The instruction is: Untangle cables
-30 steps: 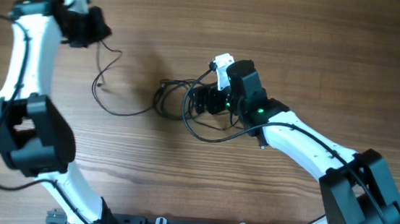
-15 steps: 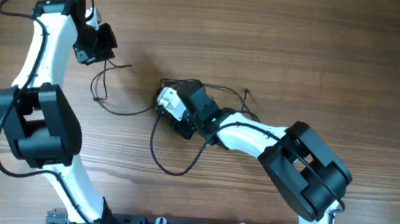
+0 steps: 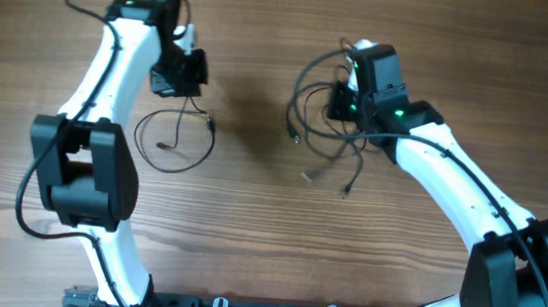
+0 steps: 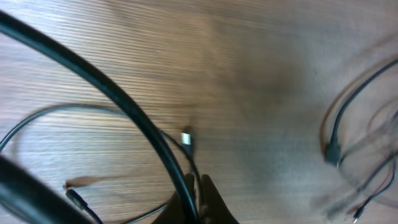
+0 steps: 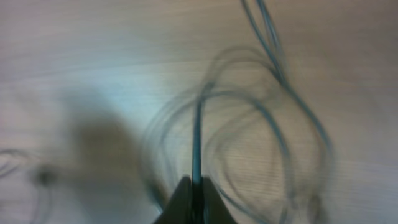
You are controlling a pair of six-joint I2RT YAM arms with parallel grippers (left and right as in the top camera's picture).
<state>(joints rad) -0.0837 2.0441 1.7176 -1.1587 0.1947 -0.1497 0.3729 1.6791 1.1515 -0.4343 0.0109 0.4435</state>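
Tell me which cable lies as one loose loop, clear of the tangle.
The thin black cable under the left hand: a single loop, apart from the tangled bundle at the right hand.

a cable loop (image 3: 170, 143) lies left on the table (image 3: 247, 231), the cable bundle (image 3: 324, 128) well apart right.
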